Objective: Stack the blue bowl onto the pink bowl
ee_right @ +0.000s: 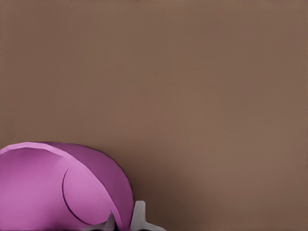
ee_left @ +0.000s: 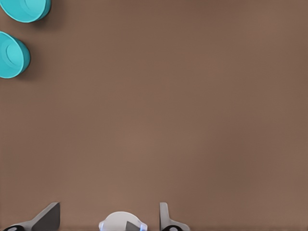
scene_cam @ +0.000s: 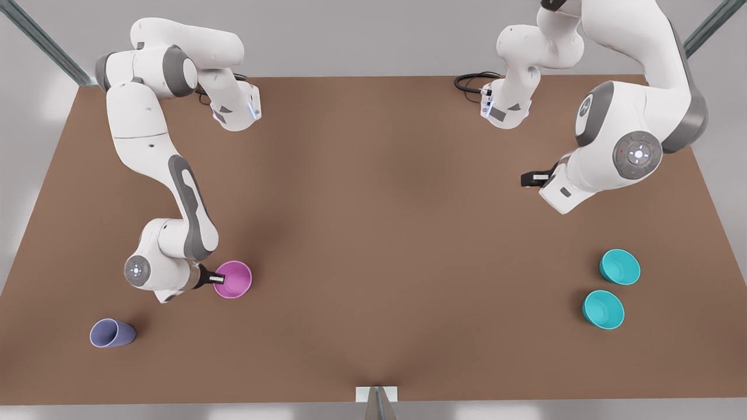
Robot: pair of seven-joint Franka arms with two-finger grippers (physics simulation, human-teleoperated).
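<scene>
The pink bowl (scene_cam: 234, 281) sits at the front view's left, and my right gripper (scene_cam: 215, 278) is shut on its near rim. In the right wrist view the pink bowl's (ee_right: 57, 187) wall is pinched in my right gripper (ee_right: 125, 219). Two alike blue bowls, teal in colour, stand on the table at the front view's right, one (scene_cam: 620, 266) behind the other (scene_cam: 603, 310). My left gripper (scene_cam: 532, 178) hangs open above bare table, well behind them. From its wrist view, both bowls (ee_left: 24, 7) (ee_left: 12, 55) lie far beyond the left gripper (ee_left: 106, 216).
A lavender-blue tapered cup (scene_cam: 112, 333) stands upright near the front edge, at the front view's left of the pink bowl. The brown table (scene_cam: 373, 233) stretches wide between the two arms. A small white bracket (scene_cam: 377, 394) sits at the middle of the front edge.
</scene>
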